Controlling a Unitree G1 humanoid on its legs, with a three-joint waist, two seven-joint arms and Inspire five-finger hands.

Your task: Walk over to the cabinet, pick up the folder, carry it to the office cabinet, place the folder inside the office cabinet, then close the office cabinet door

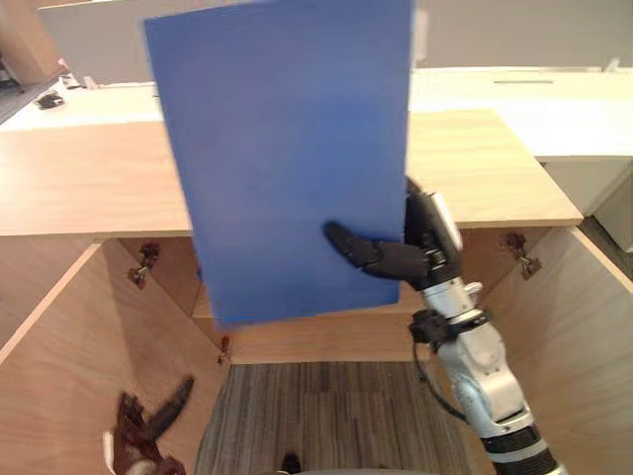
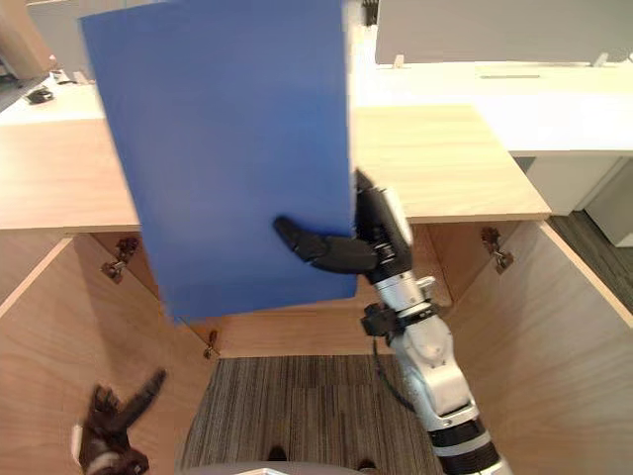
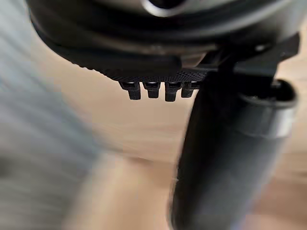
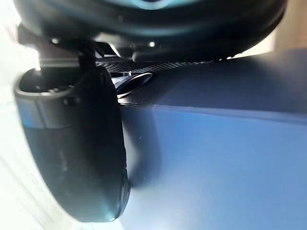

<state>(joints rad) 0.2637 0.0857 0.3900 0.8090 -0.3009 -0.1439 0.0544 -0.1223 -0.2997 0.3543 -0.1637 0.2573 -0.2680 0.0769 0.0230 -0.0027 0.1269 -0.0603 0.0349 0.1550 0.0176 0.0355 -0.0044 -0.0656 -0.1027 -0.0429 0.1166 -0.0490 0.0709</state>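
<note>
- The blue folder (image 1: 287, 148) is held up in front of us in the right hand (image 1: 396, 259). It stands nearly upright, with its long axis running up and down and its top tipped slightly to our left.
- The thumb lies across the folder's near face, close to the lower right corner. The right wrist view shows it pressed flat on the blue surface. The fingers are behind the sheet and hidden, so we read this as a pinch on the folder.
- The folder extends up and to the left from that grip, so most of it is above the hand.
- The office cabinet (image 1: 89, 178) is directly ahead. The folder's lower edge sits in front of the opening under the wooden top, between the left door (image 1: 79, 376) and the right door (image 1: 584, 336), both swung open towards us.
- We judge the next move to be lowering the folder and pushing it forward into that opening, most likely tilting the long axis so it clears the top.
- The left hand (image 1: 138, 430) hangs low beside the left door, well away from the folder. Its fingers are loosely spread and hold nothing.
- We count one folder, one cabinet, two open doors and two hands.
</note>
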